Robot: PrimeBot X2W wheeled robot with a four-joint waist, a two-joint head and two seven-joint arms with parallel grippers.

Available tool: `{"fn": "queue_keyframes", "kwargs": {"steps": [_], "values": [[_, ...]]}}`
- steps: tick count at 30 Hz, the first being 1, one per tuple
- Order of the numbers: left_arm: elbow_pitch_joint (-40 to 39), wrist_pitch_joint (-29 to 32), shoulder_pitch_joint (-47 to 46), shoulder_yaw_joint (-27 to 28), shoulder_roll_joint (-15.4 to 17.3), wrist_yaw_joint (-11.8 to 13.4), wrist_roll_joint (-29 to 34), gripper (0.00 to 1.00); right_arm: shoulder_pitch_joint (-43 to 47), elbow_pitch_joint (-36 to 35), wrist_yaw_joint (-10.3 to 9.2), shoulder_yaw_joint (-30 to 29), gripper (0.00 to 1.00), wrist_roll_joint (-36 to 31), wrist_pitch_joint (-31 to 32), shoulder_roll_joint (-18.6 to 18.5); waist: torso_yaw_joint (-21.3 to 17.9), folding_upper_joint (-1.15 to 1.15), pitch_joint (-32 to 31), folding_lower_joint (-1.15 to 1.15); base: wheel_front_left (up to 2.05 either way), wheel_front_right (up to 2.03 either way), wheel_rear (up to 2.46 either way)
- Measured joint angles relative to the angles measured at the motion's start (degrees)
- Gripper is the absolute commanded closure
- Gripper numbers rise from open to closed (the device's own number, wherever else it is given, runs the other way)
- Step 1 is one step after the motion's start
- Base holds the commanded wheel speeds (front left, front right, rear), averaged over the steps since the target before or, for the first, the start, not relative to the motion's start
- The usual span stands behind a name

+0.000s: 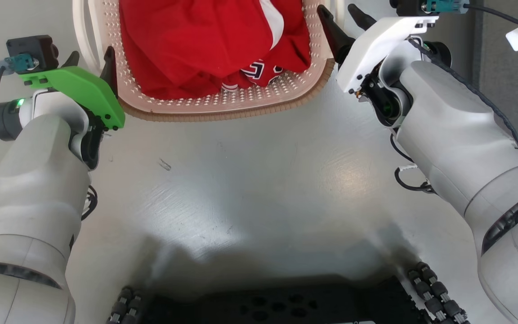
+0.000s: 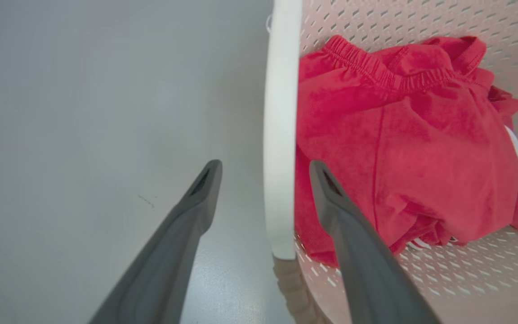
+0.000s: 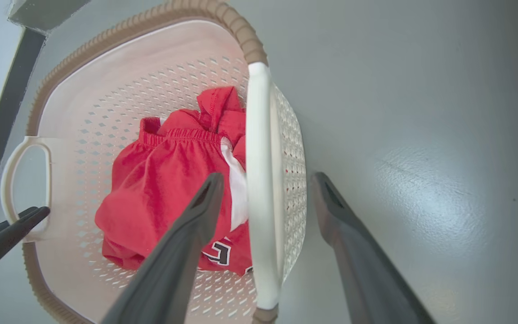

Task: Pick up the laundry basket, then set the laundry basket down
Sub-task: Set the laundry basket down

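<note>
The laundry basket [image 1: 223, 113], cream with perforated walls and a brown rim, sits on the grey floor at the top centre of the head view, holding red clothes [image 1: 205, 45]. My left gripper [image 1: 91, 53], under a green cover, stands open at the basket's left side. In the left wrist view, the left gripper [image 2: 264, 168] has one finger on each side of the white handle [image 2: 279, 112]. My right gripper [image 1: 336, 9], under a white cover, is open at the basket's right side. The right gripper [image 3: 266, 180] likewise straddles the other white handle [image 3: 259, 135].
Grey floor [image 1: 250, 180] spreads between the basket and my dark wheeled base [image 1: 268, 308]. A darker strip [image 1: 511, 76] runs along the right edge. A dark skirting strip runs along the foot of the wall beyond the basket. The left gripper's fingers [image 3: 2, 236] show by the far handle [image 3: 14, 180].
</note>
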Motion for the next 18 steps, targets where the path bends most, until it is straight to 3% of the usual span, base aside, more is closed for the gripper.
{"fn": "queue_keyframes", "kwargs": {"steps": [18], "values": [[1.27, -1.76, 3.98, -0.12, 1.14, -0.31, -0.03, 0.0, 3.52, 0.63, 0.34, 0.85, 0.0, 2.07, -0.77, 0.03, -1.28, 0.0, -6.75, 0.0, 0.0, 0.0, 0.0]]}}
